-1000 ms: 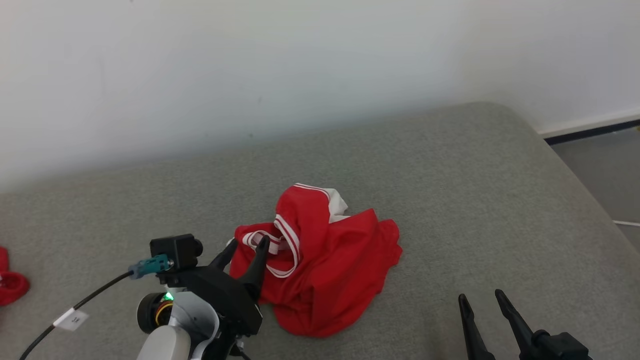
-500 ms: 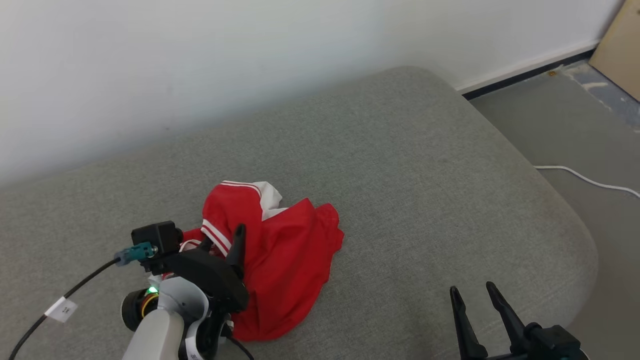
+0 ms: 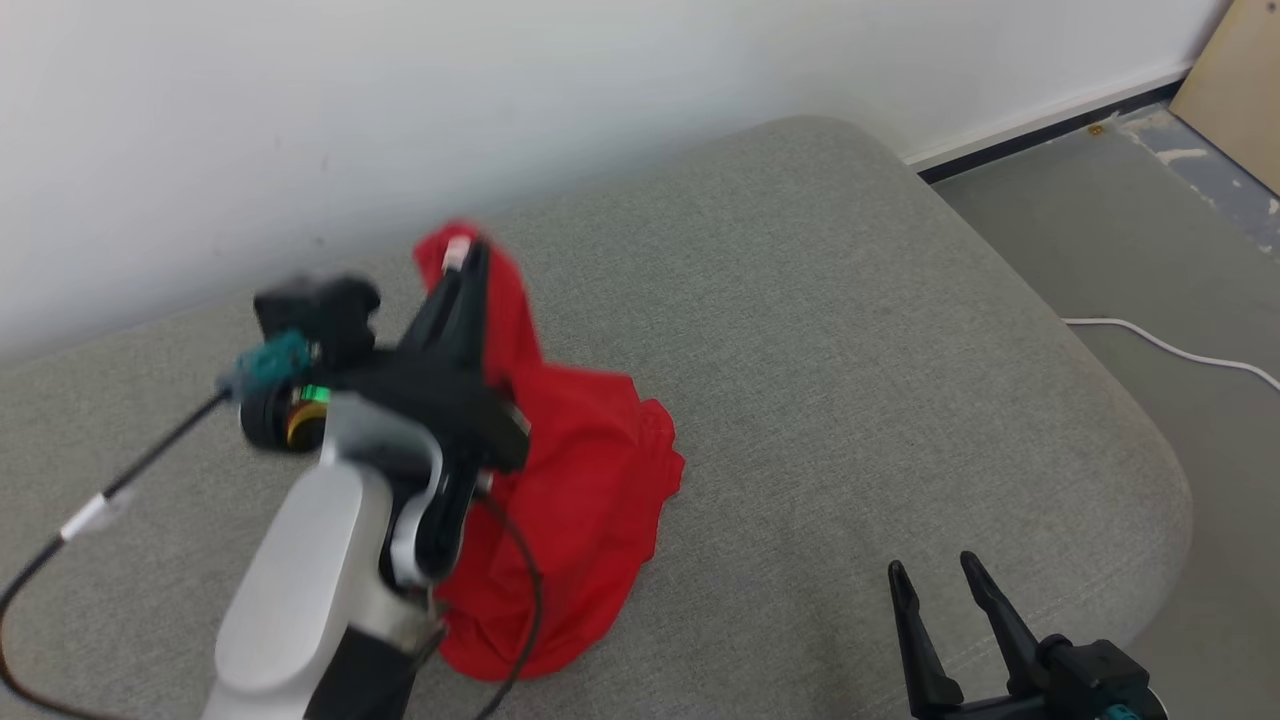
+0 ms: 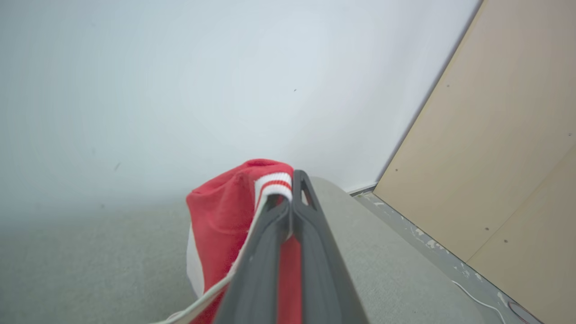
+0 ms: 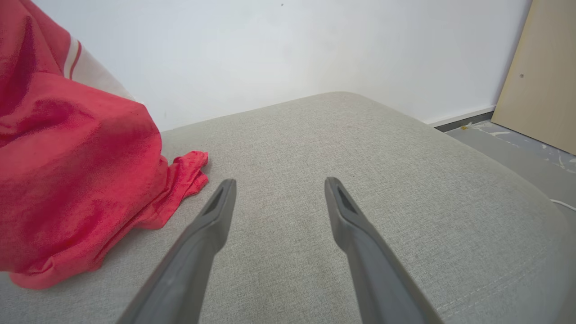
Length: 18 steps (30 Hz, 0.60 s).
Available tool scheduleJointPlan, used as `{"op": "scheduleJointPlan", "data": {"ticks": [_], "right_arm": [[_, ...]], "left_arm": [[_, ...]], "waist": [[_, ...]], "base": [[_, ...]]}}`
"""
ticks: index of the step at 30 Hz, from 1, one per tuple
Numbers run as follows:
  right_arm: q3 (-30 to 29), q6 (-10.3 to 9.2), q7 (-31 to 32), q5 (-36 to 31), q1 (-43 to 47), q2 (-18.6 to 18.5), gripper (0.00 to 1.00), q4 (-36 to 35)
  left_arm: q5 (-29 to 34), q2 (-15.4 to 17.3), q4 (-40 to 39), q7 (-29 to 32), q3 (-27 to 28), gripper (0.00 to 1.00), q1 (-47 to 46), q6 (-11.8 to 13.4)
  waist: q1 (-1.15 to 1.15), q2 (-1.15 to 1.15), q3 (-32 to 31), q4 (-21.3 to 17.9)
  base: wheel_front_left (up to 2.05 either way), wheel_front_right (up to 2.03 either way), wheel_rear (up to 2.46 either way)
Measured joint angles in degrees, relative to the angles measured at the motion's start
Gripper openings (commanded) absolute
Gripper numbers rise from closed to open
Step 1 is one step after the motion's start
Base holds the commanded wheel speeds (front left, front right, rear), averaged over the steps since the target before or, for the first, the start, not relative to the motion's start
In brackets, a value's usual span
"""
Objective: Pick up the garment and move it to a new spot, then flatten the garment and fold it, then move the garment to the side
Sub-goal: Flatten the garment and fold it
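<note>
The garment (image 3: pixel 590 480) is red with white-striped trim. My left gripper (image 3: pixel 465 255) is shut on its striped edge and holds that part lifted, while the lower folds still rest on the grey cushion (image 3: pixel 850 350). In the left wrist view the two fingers (image 4: pixel 310 243) press together with the striped band (image 4: pixel 274 182) pinched at their tips. The garment (image 5: pixel 72 180) hangs at the left of the right wrist view. My right gripper (image 3: pixel 935 580) stands open over bare cushion at the lower right, apart from the cloth, its fingers (image 5: pixel 211 225) spread with nothing between them.
A white wall (image 3: pixel 400 100) runs behind the cushion. The cushion's rounded right edge drops to a grey floor (image 3: pixel 1150 250) with a white cable (image 3: pixel 1170 345). A tan board (image 3: pixel 1235 80) leans at the far right.
My left gripper has shut on the garment's striped edge and risen away from me, pulling the cloth up off the cushion. The right gripper has stayed put. The head camera had turned right earlier.
</note>
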Motion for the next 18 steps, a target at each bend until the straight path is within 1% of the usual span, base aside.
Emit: {"op": "scheduleJointPlan", "data": {"ticks": [4, 8, 9, 11, 15, 18], "right_arm": [[0.8, 0.0, 0.0, 0.0, -0.4, 0.1, 1.0, 0.3], [0.8, 0.0, -0.1, 0.0, -0.6, 0.2, 1.0, 0.5], [0.4, 0.0, -0.1, 0.0, -0.5, 0.1, 1.0, 0.5], [-0.5, 0.0, -0.1, 0.0, -0.3, 0.1, 1.0, 0.3], [-1.4, 0.0, -0.1, 0.0, 0.1, 0.1, 1.0, -0.4], [-1.5, 0.0, -0.1, -0.2, 0.0, 0.2, 1.0, -1.0]], "left_arm": [[0.4, -0.7, -0.1, -4.4, -2.3, 0.0, -7.8, -1.1], [-1.1, -1.0, -0.6, -10.1, -4.6, 0.0, -13.8, -1.8], [-2.0, -1.0, -1.0, -11.7, -5.2, 0.0, -14.9, -1.8], [-3.9, -1.1, -1.6, -14.9, -6.0, 0.0, -16.6, -0.9], [-5.9, -1.2, -2.9, -17.5, -5.8, 0.0, -14.8, 0.9], [-7.4, -0.9, -2.7, -17.8, -5.3, 0.0, -8.1, 1.0]], "waist": [[0.0, 0.0, -0.2, -0.3], [0.0, 0.0, -0.4, -0.6], [0.0, 0.0, -0.4, -0.5], [0.0, 0.0, -0.4, 0.0], [-0.01, 0.0, 0.0, 1.9], [0.0, 0.0, 0.6, 4.0]], "base": [[0.0, 0.0, 0.0], [0.0, 0.0, 0.0], [0.0, 0.0, 0.0], [0.0, 0.0, 0.0], [0.0, 0.0, 0.0], [0.0, 0.0, 0.0]]}}
